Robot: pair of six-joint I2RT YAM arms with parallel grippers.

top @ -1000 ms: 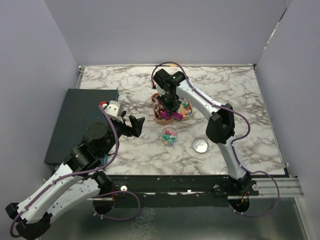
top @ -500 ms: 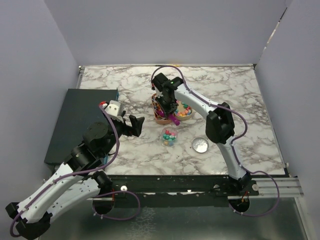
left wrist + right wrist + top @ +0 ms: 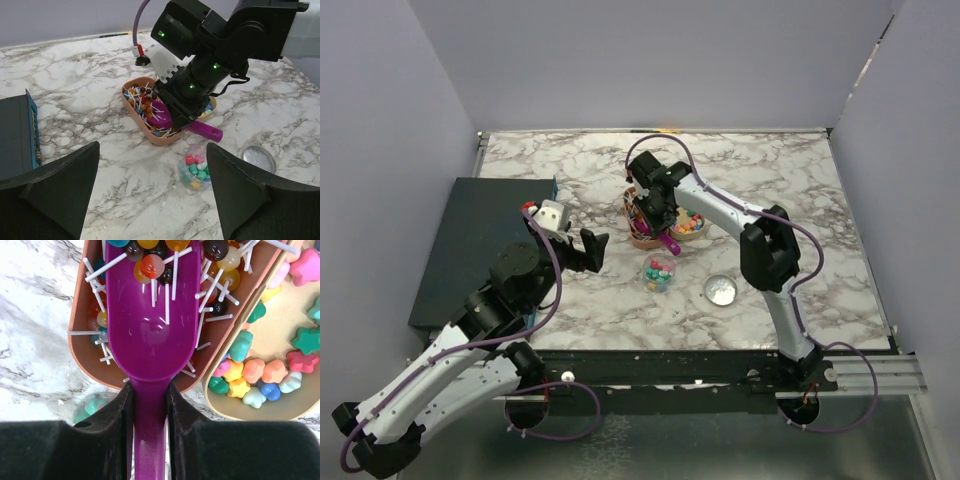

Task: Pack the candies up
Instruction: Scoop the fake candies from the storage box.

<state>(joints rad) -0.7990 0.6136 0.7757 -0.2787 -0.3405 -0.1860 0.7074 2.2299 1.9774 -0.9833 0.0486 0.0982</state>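
My right gripper [image 3: 150,390] is shut on the handle of the purple scoop [image 3: 150,315]. The scoop's bowl lies in a terracotta tray [image 3: 82,350] of lollipops, and a few lollipops rest at its tip. The candies [image 3: 260,375], small star-shaped sweets in mixed colours, fill a tan bowl [image 3: 300,410] just right of the tray. More candies sit in a clear jar [image 3: 659,272] in front of the tray. In the top view the right gripper [image 3: 655,222] is over the tray [image 3: 638,238]. My left gripper [image 3: 592,250] hangs open left of the jar [image 3: 196,167], holding nothing.
A silver lid [image 3: 720,289] lies flat to the right of the jar. A dark box [image 3: 480,240] sits on the left side of the marble table. Walls close in the table on three sides.
My right gripper has lowered the scoop a little in the lollipop tray. The left arm has barely moved.
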